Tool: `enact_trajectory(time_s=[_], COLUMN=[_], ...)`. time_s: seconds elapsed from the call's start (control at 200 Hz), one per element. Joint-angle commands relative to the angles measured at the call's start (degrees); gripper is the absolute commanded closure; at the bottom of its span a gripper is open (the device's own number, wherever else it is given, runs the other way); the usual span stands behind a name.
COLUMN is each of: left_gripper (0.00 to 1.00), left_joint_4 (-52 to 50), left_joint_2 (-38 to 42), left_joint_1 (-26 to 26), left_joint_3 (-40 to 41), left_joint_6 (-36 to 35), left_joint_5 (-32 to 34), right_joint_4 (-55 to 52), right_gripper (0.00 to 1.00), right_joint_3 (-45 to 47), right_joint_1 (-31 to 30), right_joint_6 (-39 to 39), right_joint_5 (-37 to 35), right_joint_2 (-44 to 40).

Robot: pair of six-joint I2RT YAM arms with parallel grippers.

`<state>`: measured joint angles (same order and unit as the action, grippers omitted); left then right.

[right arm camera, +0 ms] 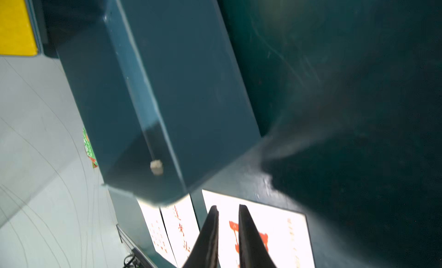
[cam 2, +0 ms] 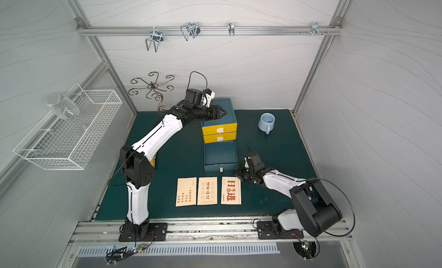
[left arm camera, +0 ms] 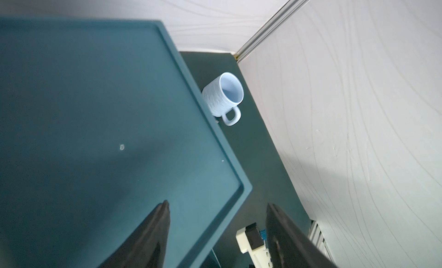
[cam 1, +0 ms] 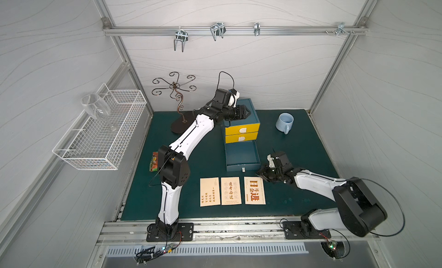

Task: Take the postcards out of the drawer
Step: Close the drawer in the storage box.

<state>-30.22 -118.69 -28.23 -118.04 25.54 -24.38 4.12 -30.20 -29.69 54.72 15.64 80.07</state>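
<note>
Clock bearings on the worktop: 12 is the back wall, 6 the arm bases.

- Postcards: all three lie flat on the green mat in a row at 6 o'clock of the open drawer, apart from its front wall. Small-text card at the 9 o'clock end, middle card, bold-character card at the 3 o'clock end. Narrow gaps between them, none overlapping. Same row shows in both top views.
- Drawer: the lowest one of the teal cabinet, standing out toward 6, with its bare teal floor showing. The two yellow fronts above it sit flush.
- Left hand: over the cabinet top, pointing toward 3. In the wrist view its fingers stand wide apart, nothing between them.
- Right hand: low, just off the drawer's front corner at 4 o'clock, at 1 o'clock of the bold card. The wrist view shows its fingers nearly together, a thin slit left, nothing in it, above that card. Whether it touches the card I cannot tell.
- Blue mug: upright at 2 o'clock, well apart from the cabinet.
- Green-and-red snack packet: at 9 o'clock, partly behind the left arm.
</note>
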Motion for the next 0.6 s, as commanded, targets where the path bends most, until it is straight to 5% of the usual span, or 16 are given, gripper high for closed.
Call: enact_trajectory(time_s=[0.0, 0.595], left_gripper=[0.31, 0.31], left_joint_4=[-1.13, -0.02], left_joint_2=[-0.92, -0.05], left_joint_1=[0.28, 0.28], left_joint_3=[-1.57, 6.95], left_joint_6=[-1.02, -0.13], left_joint_5=[-1.32, -2.77], right_joint_4=[3.73, 19.74], right_gripper=[0.82, 0.85], right_joint_3=[-2.8, -10.52], right_joint_1=[0.84, 3.24], right_joint_6=[-0.08, 5.43], right_joint_5=[0.53, 3.03], right_joint_2=[2.66, 18.2])
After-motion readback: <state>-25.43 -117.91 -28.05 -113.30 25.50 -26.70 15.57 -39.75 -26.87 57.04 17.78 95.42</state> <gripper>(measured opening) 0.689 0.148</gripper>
